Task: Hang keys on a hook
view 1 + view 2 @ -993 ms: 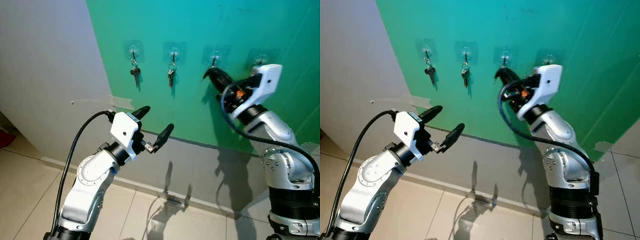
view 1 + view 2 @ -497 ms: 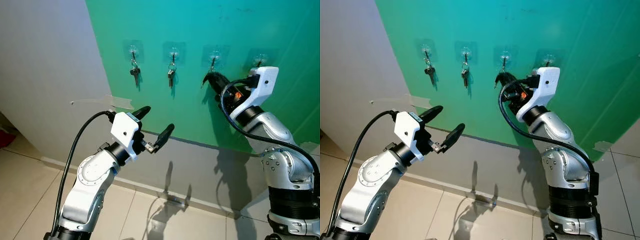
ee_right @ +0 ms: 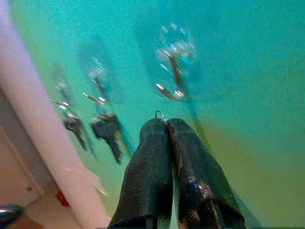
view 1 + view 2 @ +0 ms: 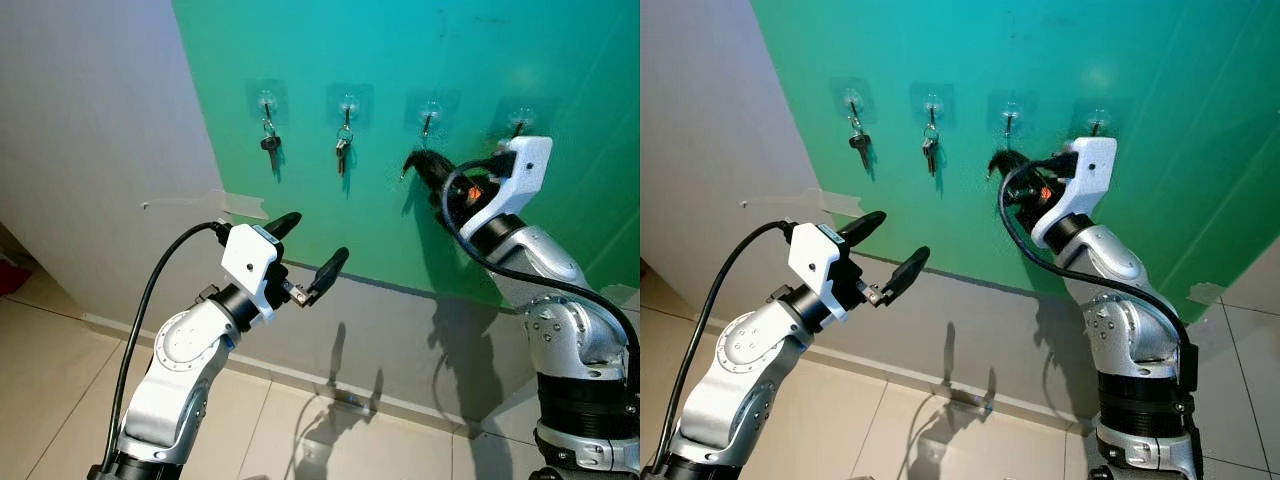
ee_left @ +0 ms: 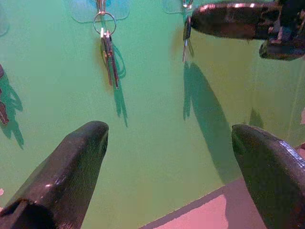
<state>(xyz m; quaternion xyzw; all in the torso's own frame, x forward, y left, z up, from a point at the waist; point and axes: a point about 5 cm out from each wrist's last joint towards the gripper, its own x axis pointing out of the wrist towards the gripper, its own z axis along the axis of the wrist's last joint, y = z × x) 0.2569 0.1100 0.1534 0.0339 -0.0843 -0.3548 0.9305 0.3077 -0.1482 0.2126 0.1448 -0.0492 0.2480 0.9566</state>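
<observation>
Right wrist view reveals the right gripper [image 3: 167,125] pinching what looks like a key ring [image 3: 160,114] below its hook [image 3: 170,89]; four hooks, two hung keys; left gripper [image 4: 307,249] spread

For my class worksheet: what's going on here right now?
The robot's right claw is pinched shut on a key ring, holding it just under the third hook on the green wall. Two hooks to its left already carry keys. The left claw hangs open, lower down, holding nothing.
</observation>
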